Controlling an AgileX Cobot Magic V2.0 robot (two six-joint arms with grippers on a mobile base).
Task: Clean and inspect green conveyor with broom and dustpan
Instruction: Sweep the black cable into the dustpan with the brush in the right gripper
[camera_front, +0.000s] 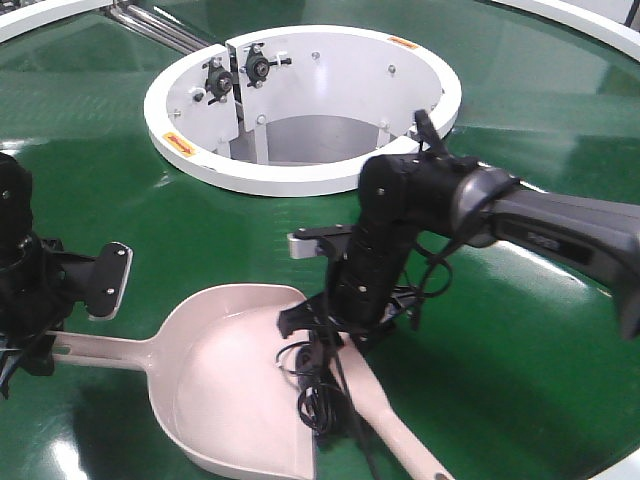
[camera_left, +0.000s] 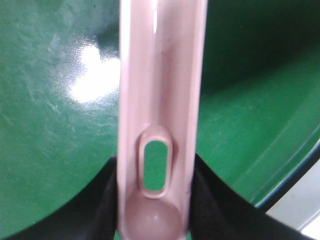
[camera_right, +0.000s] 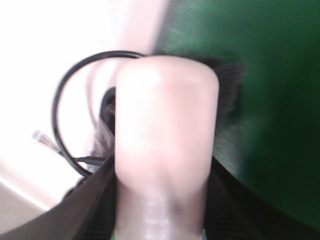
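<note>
Now: left gripper (camera_left: 157, 202) clamped on the end of the dustpan (camera_front: 235, 380) handle, hang hole showing just ahead of the jaws. Pan lies on the green conveyor (camera_front: 520, 370), handle running left, mouth facing right. Right gripper (camera_right: 162, 200) closed round the broom (camera_front: 395, 420) near its head; handle trails toward lower right. Bristles sit at the pan's open lip, so the pan lies directly left of the brush. A black cable (camera_front: 306, 405) rests inside the pan beside the bristles. Judgement: next stroke goes leftward along the pan's long axis, right arm nearer
</note>
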